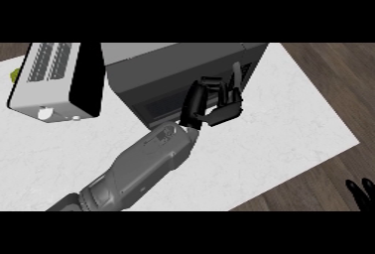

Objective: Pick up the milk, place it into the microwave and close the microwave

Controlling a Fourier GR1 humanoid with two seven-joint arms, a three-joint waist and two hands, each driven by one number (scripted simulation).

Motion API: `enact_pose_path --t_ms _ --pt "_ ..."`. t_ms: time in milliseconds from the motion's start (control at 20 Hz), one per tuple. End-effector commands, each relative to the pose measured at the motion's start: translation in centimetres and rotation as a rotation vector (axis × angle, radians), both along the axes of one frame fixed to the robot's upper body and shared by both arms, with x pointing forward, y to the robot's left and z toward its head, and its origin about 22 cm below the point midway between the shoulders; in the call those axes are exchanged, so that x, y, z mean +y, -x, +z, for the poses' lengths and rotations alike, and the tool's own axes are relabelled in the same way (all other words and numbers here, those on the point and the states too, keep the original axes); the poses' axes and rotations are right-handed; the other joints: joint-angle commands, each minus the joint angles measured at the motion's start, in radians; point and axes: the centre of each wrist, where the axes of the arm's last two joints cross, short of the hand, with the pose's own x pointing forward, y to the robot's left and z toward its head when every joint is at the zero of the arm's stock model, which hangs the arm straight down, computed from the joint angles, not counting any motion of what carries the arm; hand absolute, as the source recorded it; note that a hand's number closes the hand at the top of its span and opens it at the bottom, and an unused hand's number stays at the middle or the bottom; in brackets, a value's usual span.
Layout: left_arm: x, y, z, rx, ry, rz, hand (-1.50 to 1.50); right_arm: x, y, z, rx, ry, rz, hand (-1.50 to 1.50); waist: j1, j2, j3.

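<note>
While the right hand [359,191] rests open, the left hand [218,105], open and empty, touches the microwave [172,67].

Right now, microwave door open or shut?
Looks shut: the door lies flush across the front of the microwave, no gap showing, with the left robot hand against it.

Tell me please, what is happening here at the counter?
The robot's left hand is against the front of the dark grey microwave, which stands on the white counter. Its fingers are bent, as if pushing on the door. The door looks shut or almost shut, and no milk shows in this view. The right hand rests open at the lower right edge. A white appliance stands to the left of the microwave.
</note>
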Motion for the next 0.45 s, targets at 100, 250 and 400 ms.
enact_pose_path --t_ms 100,250,400 --pt "-0.1 -1.8 1.6 -0.008 -0.01 0.016 1.5 0.0 0.3 0.5 -0.004 -0.011 0.035 -1.5 -0.022 0.016 0.0" --pt "0.0 -1.8 1.2 -0.006 -0.01 0.016 1.5 -0.4 0.4 0.9 -0.011 -0.016 0.03 -1.5 -0.018 0.01 0.0" --pt "0.1 -1.8 1.0 0.002 -0.014 0.024 1.5 -0.7 0.5 1.3 0.002 0.011 0.057 -1.5 -0.021 0.015 0.001"
